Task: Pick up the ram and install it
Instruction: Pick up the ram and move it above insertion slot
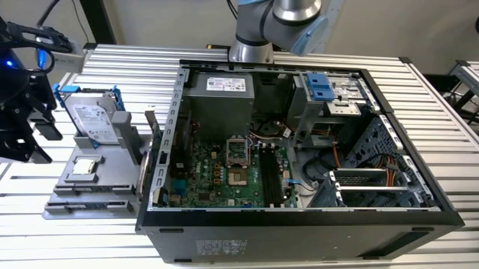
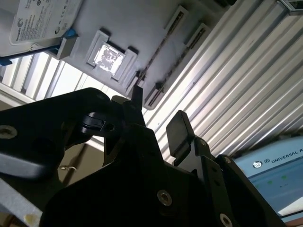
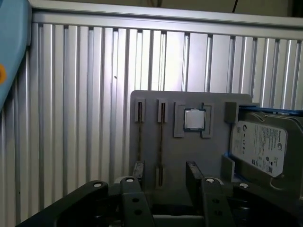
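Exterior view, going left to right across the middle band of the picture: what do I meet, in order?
gripper, jaws open → hard drive in its blue-handled frame → green motherboard → grey drive cage

We see the open computer case (image 1: 299, 224) from high on its near side in the exterior view, the grey parts tray (image 1: 97, 196) at the exterior view's left, while both wrist views look closely past the gripper (image 3: 164, 172) (image 2: 157, 109) onto that tray (image 3: 180, 156) (image 2: 142, 23), sharing its processor chip (image 3: 194, 119) (image 2: 106, 56) and hard drive (image 3: 259, 146) (image 2: 42, 19).
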